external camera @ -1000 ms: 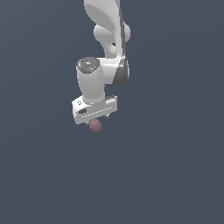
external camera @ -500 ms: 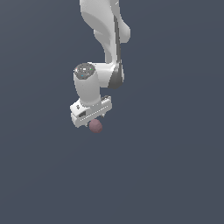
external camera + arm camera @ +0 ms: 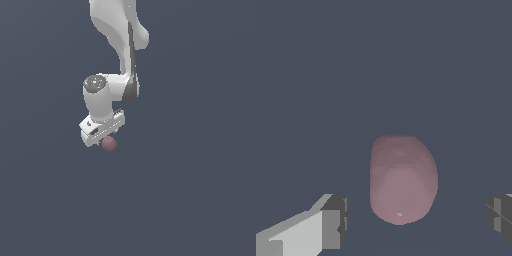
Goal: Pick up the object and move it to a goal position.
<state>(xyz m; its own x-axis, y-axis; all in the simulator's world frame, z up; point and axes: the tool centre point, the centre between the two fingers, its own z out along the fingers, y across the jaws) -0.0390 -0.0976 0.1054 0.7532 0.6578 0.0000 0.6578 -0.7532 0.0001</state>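
The object, a small dusty-pink sphere, sits just under the white hand of my arm in the exterior view. My gripper is right above it and its fingers are hard to make out there. In the wrist view the object lies between my two fingertips, with a clear gap on each side. The gripper is open and touches nothing.
Plain dark grey-blue ground fills both views. The white arm rises to the top of the exterior view. No other objects, containers or edges show.
The hand has sunk a little and shifted slightly toward the exterior view's left. The pink sphere has stayed where it was.
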